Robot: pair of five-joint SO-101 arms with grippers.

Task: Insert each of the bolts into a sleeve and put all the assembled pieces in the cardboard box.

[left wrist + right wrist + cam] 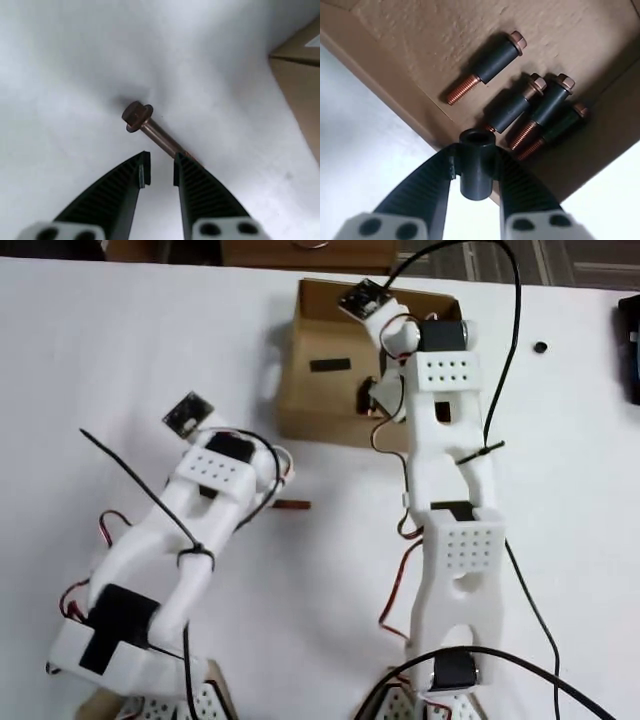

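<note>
Tabletop (pixel 100 360) bears 1 rigid, likely roll-prone bolt (pixel 156 133), best gripped mid-shank; left end effector (pixel 161 169) spread, right end effector (pixel 475 161) pinching sleeve (pixel 476 175).

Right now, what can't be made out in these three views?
- Left wrist view: threaded end of the bolt, behind a finger of the left pincer.
- High view: right part of the cardboard box floor, under the right arm.
- Right wrist view: box floor behind the right pincer and its sleeve.
- High view: small dark object, too small to identify.
</note>
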